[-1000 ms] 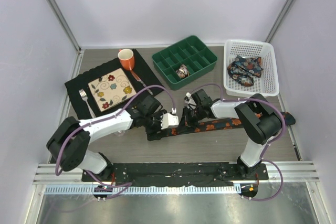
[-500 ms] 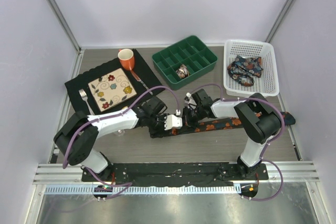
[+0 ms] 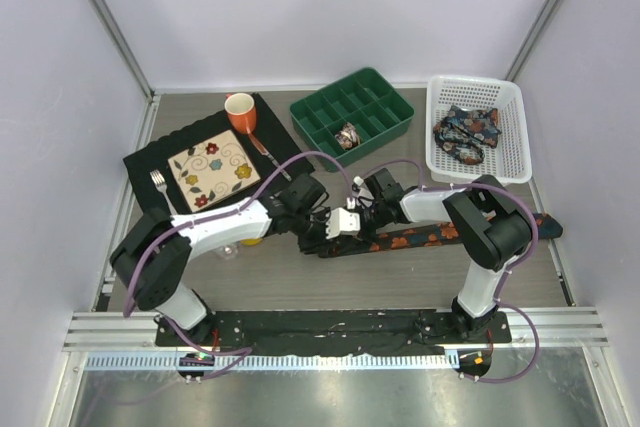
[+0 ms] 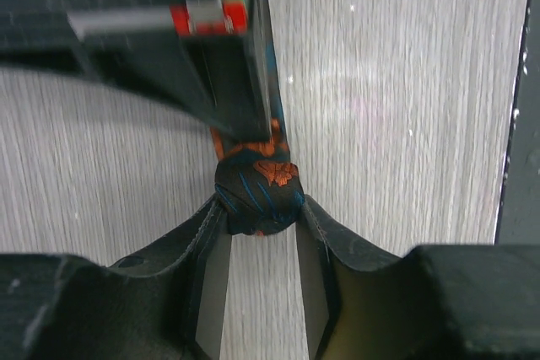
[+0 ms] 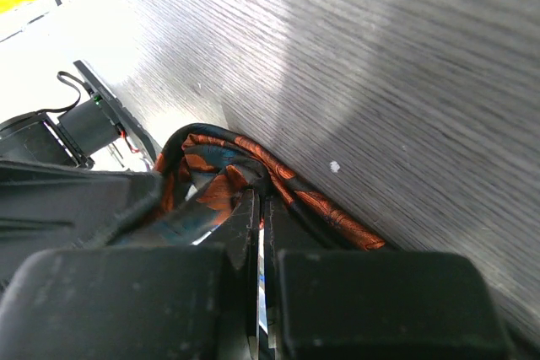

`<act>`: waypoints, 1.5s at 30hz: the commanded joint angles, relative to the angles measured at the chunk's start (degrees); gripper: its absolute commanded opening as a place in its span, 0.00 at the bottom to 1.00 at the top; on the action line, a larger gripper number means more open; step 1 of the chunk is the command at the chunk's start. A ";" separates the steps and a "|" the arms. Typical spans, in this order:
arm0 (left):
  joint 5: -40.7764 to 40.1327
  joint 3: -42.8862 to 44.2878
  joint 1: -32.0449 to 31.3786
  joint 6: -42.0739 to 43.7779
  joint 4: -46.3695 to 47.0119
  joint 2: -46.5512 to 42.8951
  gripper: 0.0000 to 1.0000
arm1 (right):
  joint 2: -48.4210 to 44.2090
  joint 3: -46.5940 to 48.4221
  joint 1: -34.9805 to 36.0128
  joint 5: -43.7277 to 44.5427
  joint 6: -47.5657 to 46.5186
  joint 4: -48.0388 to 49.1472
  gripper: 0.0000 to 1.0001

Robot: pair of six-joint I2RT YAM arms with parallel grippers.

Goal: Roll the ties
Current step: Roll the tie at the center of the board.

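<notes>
A dark tie with orange flowers lies as a strip across the table, running right from the two grippers. My left gripper is closing on the tie's rolled end, a small coil between the fingertips. My right gripper faces it closely and is pinched shut on the tie fabric next to the coil. A rolled tie sits in one compartment of the green tray. Several more ties lie bundled in the white basket.
A black placemat at the back left holds a flowered plate, an orange mug and a fork. A small yellow thing shows under my left forearm. White walls stand on three sides.
My left gripper has moved right along the tie until it meets the right gripper. The tie's left end has drawn in to the right with it. The right gripper has barely moved.
</notes>
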 commanded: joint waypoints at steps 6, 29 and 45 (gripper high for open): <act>-0.79 7.76 -2.59 -1.74 0.41 9.17 0.36 | 0.60 0.78 -1.00 2.81 -1.43 -0.72 0.01; -0.44 9.87 -2.59 1.26 -6.19 15.69 0.29 | -10.66 -2.38 -4.17 -3.43 -0.37 -1.26 0.37; 0.26 10.40 -2.59 1.78 -6.81 16.39 0.30 | -3.62 -0.80 -3.99 -2.03 -3.36 1.21 0.18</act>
